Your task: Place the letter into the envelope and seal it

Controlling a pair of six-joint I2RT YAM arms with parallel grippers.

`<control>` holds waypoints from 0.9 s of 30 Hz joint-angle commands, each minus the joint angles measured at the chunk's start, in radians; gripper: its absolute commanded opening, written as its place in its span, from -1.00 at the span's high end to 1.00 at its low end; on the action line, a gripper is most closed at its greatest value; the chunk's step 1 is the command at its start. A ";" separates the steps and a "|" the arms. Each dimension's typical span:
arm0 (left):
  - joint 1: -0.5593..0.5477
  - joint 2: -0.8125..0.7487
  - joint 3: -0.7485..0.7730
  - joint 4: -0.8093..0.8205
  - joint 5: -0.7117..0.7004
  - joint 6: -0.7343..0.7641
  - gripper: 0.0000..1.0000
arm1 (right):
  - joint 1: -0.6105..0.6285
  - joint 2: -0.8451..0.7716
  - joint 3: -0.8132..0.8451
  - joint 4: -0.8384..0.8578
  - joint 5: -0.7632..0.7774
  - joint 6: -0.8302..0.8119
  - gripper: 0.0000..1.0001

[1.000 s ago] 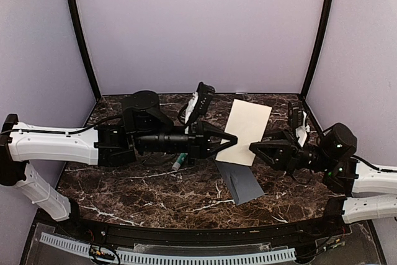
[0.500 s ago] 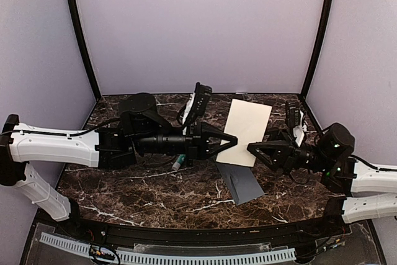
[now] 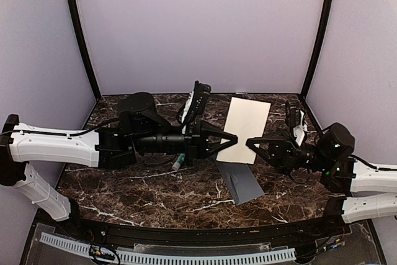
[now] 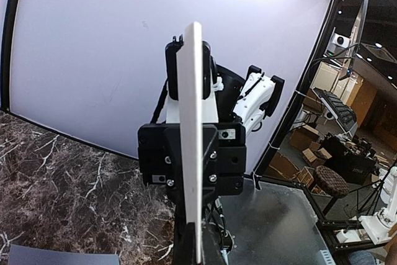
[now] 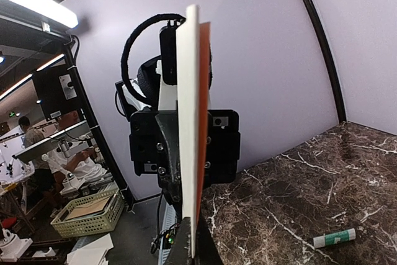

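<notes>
In the top view, most of the glue stick (image 3: 177, 163) is visible below the left arm. In both wrist views the letter (image 4: 193, 122) is seen edge-on only, its faces unseen and its lower end cut off by the bottom edge. The envelope (image 4: 59, 256) is cut off at the left wrist view's bottom edge. The print on the glue stick cannot be read.

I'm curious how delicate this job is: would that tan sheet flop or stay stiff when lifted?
Probably fairly stiff: the letter stands flat though pinched only at two opposite edges. Likely light, since edge-on it looks thin.
</notes>
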 commanded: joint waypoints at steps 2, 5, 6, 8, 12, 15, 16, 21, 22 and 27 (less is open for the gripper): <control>-0.001 -0.023 -0.010 0.041 -0.008 -0.010 1.00 | 0.006 -0.006 0.020 0.043 -0.013 0.004 1.00; -0.001 -0.019 -0.008 0.030 -0.026 -0.008 0.96 | 0.006 -0.018 0.013 0.029 0.004 0.005 1.00; -0.001 -0.018 -0.008 0.020 -0.034 -0.005 0.92 | 0.006 -0.027 0.010 0.019 0.015 0.002 1.00; -0.001 -0.020 -0.009 0.003 -0.074 -0.001 0.73 | 0.006 -0.047 0.006 -0.015 0.055 -0.006 1.00; -0.001 -0.035 -0.017 -0.062 -0.178 0.009 -0.25 | 0.006 -0.107 0.009 -0.166 0.208 -0.030 1.00; -0.001 -0.043 -0.024 -0.133 -0.282 0.005 -0.58 | 0.006 -0.142 0.006 -0.277 0.369 -0.040 1.00; -0.001 -0.043 -0.023 -0.148 -0.328 0.003 -0.66 | 0.006 -0.150 0.005 -0.306 0.424 -0.044 1.00; -0.001 -0.008 -0.003 -0.283 -0.513 -0.064 -0.73 | 0.005 -0.109 0.026 -0.450 0.764 -0.031 1.00; -0.001 0.004 0.008 -0.310 -0.576 -0.081 -0.73 | 0.006 -0.089 0.034 -0.471 0.829 -0.019 1.00; -0.011 0.129 0.117 -0.534 -0.784 -0.207 -0.62 | 0.006 0.024 0.039 -0.480 1.021 -0.006 1.00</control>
